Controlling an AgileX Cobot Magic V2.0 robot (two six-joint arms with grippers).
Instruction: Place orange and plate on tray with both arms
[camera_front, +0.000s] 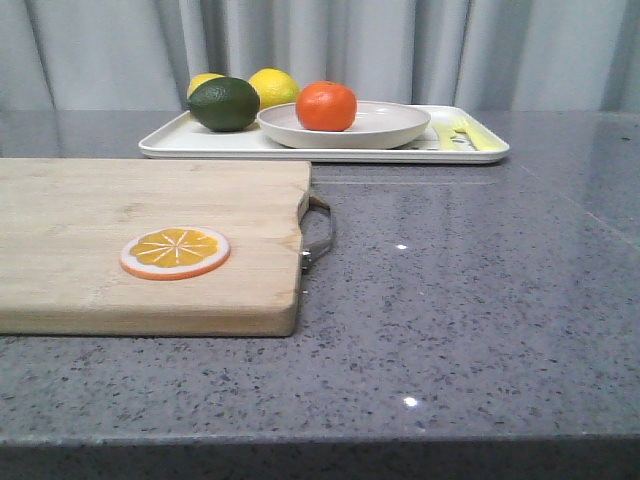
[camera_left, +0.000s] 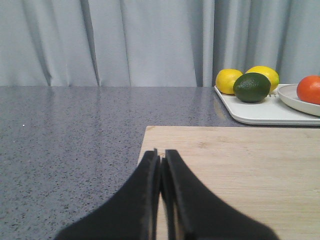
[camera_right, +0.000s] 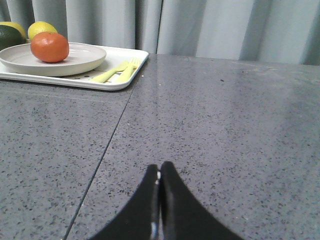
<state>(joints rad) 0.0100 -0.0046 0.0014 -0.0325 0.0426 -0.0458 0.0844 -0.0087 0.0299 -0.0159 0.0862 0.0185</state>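
Both grippers, left and right, keep their smooth black jaws pressed together, empty, low over the speckled grey stone worktop. No writing is legible. In the front view's upper centre, the dimpled orange sits in the matte off-white plate on the white rectangular tray.

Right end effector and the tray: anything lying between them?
No. In the right wrist view, only bare grey countertop stretches from the shut right end effector to the tray, which carries the plate and orange.
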